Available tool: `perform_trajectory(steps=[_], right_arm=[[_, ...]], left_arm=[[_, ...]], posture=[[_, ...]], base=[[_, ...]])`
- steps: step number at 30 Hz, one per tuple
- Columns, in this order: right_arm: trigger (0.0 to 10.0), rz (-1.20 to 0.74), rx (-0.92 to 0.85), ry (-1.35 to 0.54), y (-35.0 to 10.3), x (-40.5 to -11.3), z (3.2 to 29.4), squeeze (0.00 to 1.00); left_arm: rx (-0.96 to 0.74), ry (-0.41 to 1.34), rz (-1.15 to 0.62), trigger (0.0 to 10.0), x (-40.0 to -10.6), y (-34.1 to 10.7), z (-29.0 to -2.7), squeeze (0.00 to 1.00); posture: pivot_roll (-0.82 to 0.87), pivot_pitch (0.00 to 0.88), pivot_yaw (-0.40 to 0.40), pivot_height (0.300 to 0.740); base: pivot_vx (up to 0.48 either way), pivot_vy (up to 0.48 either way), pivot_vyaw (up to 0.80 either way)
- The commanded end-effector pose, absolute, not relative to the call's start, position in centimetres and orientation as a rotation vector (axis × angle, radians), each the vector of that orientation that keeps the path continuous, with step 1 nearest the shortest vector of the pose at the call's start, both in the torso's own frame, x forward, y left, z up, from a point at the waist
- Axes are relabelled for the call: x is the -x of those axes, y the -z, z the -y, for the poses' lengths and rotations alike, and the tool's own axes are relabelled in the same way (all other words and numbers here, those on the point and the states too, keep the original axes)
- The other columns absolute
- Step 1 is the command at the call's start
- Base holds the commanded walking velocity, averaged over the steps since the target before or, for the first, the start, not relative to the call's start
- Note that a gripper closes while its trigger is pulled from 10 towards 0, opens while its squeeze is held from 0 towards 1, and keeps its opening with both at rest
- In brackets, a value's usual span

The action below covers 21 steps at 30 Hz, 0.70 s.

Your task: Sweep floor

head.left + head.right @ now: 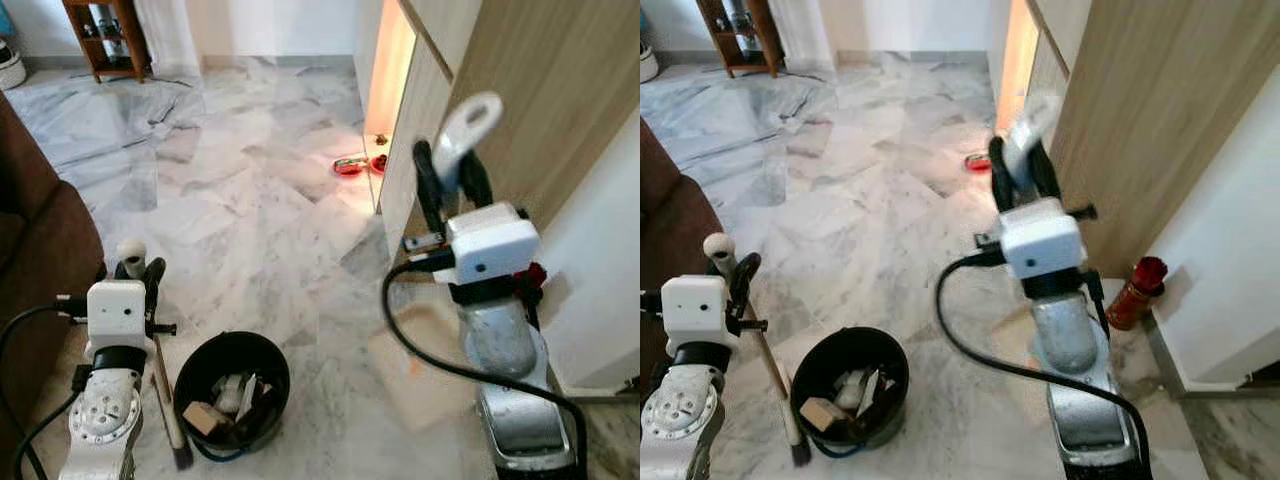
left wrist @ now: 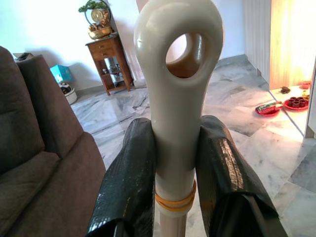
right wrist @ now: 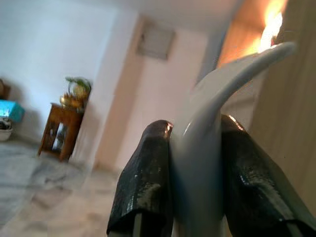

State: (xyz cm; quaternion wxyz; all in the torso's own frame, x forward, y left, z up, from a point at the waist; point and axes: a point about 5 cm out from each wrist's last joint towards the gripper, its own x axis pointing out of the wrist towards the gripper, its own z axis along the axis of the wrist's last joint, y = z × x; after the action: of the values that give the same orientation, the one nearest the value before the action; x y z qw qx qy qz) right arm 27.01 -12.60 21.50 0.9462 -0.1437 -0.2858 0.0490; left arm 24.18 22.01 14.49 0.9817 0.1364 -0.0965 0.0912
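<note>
Left eye view: bucket holds scraps.

A brown sofa lines one side of the marble floor — a wooden side table beyond, red dishes by the lit doorway.

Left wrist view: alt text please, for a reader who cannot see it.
Two black fingers of the left gripper clamp a cream plastic handle with a hanging hole. Behind it lie a brown sofa, marble floor, a wooden side table and red dishes.
</note>
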Motion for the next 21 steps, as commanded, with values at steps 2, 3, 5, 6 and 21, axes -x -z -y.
perform_trajectory(steps=[2, 3, 5, 6, 21], right_arm=[[10.0, 0.487, 0.068, -0.046, -19.9, -27.6, 13.6, 0.00], [10.0, 0.462, 0.035, -0.021, -19.4, -27.8, 13.9, 0.00], [10.0, 0.424, 0.016, 0.010, -18.4, -28.1, 14.4, 0.00], [10.0, 0.424, 0.016, 0.010, -18.4, -28.1, 14.4, 0.00], [10.0, 0.389, -0.007, 0.037, -16.6, -29.8, 15.6, 0.00]], left_arm=[[-0.291, -0.177, 0.234, 10.0, -23.9, -15.2, -21.9, 0.00], [-0.288, -0.178, 0.232, 10.0, -23.8, -15.1, -21.9, 0.00], [-0.279, -0.180, 0.224, 10.0, -23.8, -14.9, -21.8, 0.00], [-0.279, -0.180, 0.224, 10.0, -23.8, -14.9, -21.8, 0.00], [-0.175, -0.238, 0.171, 10.0, -22.7, -13.5, -22.0, 0.00]], posture=[[0.02, 0.056, 0.003, 0.740], [0.02, 0.059, 0.003, 0.740], [0.03, 0.066, 0.004, 0.740], [0.03, 0.066, 0.004, 0.740], [0.04, 0.084, 0.001, 0.740]], base=[[0.000, 0.000, 0.00], [0.000, 0.000, 0.00], [0.000, 0.000, 0.00], [0.000, 0.000, 0.00], [0.000, 0.000, 0.00]])
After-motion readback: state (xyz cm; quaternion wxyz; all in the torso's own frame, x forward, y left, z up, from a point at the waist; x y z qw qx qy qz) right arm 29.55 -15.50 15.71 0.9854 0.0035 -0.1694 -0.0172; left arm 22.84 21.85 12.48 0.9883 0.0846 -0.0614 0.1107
